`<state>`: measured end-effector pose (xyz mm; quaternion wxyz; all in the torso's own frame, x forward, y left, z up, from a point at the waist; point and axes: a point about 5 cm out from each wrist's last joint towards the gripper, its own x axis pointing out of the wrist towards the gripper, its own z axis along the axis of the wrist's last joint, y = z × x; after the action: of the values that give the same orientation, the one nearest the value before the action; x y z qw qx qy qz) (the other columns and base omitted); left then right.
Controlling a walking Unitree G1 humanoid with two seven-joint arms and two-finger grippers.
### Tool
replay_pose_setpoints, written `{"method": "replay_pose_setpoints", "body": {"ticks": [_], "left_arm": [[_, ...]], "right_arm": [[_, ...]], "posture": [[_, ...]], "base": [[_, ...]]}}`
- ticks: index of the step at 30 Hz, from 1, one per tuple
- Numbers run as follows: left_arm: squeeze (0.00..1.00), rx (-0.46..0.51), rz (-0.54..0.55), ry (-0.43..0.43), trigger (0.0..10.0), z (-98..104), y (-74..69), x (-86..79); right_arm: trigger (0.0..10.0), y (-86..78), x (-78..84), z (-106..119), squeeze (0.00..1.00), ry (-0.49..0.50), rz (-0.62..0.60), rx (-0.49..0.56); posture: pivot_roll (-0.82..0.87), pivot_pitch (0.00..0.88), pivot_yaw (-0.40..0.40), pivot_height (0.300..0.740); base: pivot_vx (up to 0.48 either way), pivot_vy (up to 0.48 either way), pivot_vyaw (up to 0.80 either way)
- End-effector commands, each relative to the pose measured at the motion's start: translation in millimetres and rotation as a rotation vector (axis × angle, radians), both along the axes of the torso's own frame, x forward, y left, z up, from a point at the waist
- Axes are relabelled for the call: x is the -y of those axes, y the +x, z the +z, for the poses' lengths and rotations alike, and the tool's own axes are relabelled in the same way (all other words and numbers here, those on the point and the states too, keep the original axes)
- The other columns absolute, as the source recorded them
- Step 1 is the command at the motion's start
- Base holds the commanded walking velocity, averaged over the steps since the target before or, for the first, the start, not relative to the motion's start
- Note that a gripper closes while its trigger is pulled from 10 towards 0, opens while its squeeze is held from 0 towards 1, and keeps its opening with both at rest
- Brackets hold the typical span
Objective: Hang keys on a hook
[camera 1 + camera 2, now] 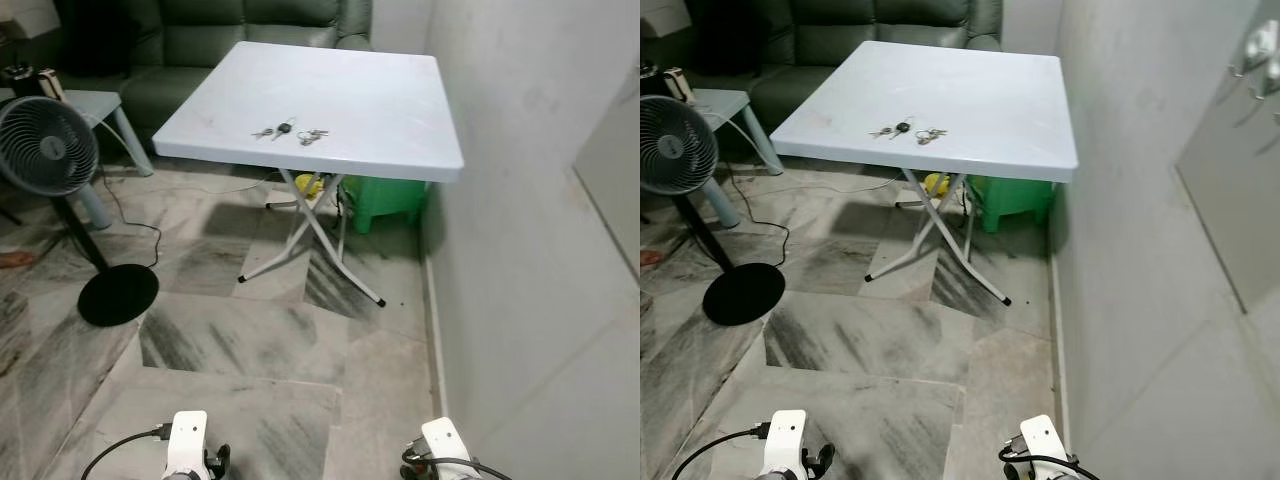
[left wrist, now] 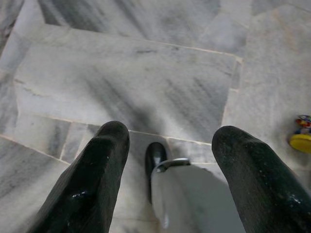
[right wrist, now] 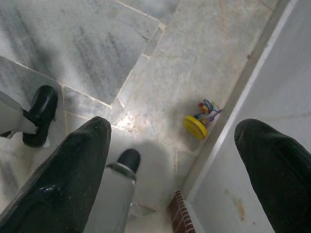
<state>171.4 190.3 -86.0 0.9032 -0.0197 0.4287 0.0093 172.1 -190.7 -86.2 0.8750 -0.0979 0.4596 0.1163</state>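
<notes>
A few bunches of keys lie near the front edge of a white folding table, some way ahead of me. On the right wall hangs a grey panel with small white fittings at its top; I cannot tell whether they are hooks. Both arms hang low by my sides, over the marble floor. My left gripper is open with nothing between its fingers. My right gripper is also open and empty, close to the wall's foot.
A standing fan with a round base and trailing cable is at the left. A green stool sits under the table. Behind are a dark sofa and a small side table. A yellow toy lies by the wall.
</notes>
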Motion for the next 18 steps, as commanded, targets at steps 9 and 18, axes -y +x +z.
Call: {"method": "replay_pose_setpoints", "body": {"ticks": [9, 18], "left_arm": [[0.0, -0.007, 0.012, 0.004, 10.0, -0.2, -1.6, -4.9], [0.0, -0.003, 0.016, 0.002, 10.0, 0.2, -1.0, -4.9]], "right_arm": [[10.0, 0.5, -4.1, -0.2, 0.0, 0.02, -0.007, 0.003], [10.0, 0.5, -4.6, -0.1, 0.0, 0.03, -0.015, 0.005]], "posture": [[-0.08, 0.0, -0.016, 0.74], [-0.08, 0.0, -0.016, 0.74]], "base": [[0.0, 0.472, 0.0], [0.0, 0.472, 0.0]]}}
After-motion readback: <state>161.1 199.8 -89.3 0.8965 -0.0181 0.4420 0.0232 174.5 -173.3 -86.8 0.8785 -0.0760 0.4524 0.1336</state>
